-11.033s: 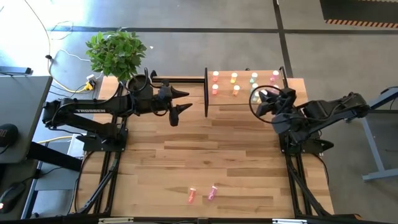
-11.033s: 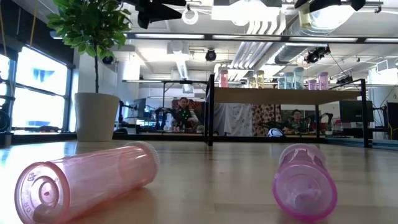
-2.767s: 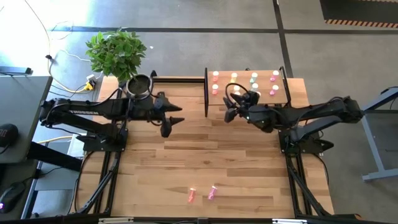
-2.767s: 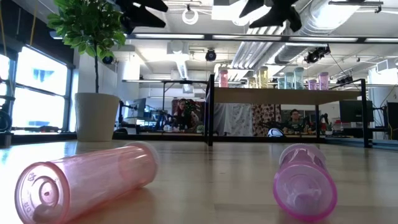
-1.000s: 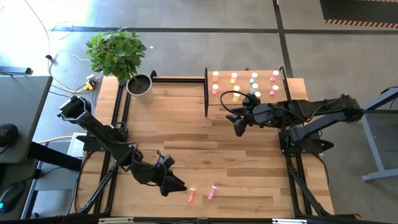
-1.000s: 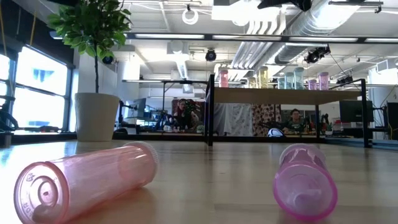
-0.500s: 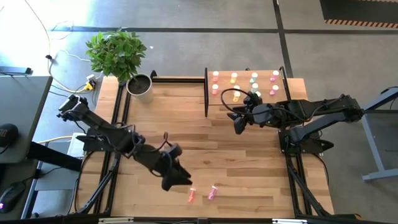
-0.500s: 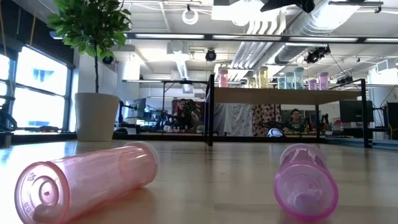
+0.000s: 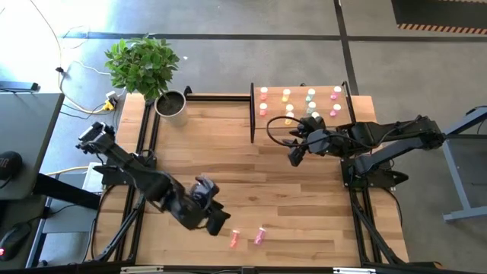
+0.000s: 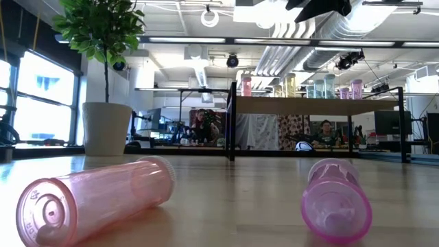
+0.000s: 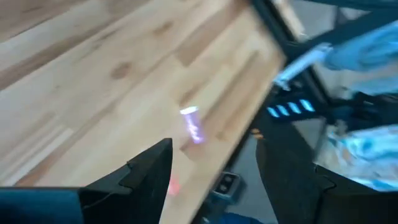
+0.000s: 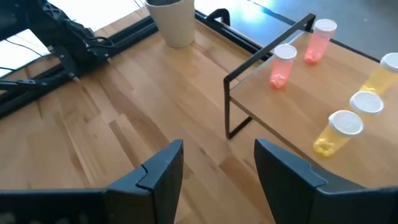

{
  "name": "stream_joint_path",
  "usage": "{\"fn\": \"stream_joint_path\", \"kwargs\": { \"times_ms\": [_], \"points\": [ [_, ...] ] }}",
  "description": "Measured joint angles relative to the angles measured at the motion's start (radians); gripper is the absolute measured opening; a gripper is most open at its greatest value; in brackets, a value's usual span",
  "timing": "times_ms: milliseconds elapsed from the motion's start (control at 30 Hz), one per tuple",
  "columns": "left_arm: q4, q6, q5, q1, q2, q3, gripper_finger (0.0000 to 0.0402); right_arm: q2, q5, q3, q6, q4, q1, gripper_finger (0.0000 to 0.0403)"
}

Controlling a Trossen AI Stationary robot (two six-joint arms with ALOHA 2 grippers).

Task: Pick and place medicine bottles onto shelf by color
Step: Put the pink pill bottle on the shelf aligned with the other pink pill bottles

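Two bottles lie on their sides on the table near its near edge: a red-pink bottle point(image 9: 233, 240) point(image 10: 96, 202) and a magenta bottle point(image 9: 259, 236) point(image 10: 336, 199) point(image 11: 193, 124). My left gripper point(image 9: 218, 222) point(image 11: 214, 143) is open and hovers just left of the red-pink one, touching nothing. The shelf point(image 9: 304, 125) point(image 12: 273, 106) stands at the far right with several bottles upright on it, among them red-pink ones point(image 12: 280, 65) and yellow ones point(image 12: 339, 130). My right gripper point(image 9: 295, 156) point(image 12: 219, 146) is open and empty, in the air on the near side of the shelf.
A grey pot point(image 9: 172, 105) point(image 10: 106, 128) with a leafy plant stands at the far left corner. The table's black frame rails run along its left and right sides. Bare wood lies between the shelf and the two lying bottles.
My left arm has changed its pose, its elbow swinging in over the table, while its gripper has come close to the left of the red-pink bottle near the near edge. The two lying bottles have kept their places.
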Motion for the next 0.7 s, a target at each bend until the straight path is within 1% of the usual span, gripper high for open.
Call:
{"fn": "stream_joint_path", "kwargs": {
  "times_ms": [133, 400, 700],
  "points": [
    [0.003, -0.054, -0.019, -0.008, 0.076, 0.000, 0.0223, 0.000, 0.000, 0.000, 0.000, -0.013, 0.000, 0.0189],
    [-0.005, -0.158, -0.014, -0.033, 0.240, 0.000, 0.0223, 0.000, 0.007, 0.000, 0.000, -0.046, 0.000, 0.0189],
    [0.018, -0.290, 0.031, -0.066, 0.356, -0.001, 0.0223, 0.000, 0.026, -0.001, 0.000, -0.083, -0.006, 0.0189]
  ]
}}
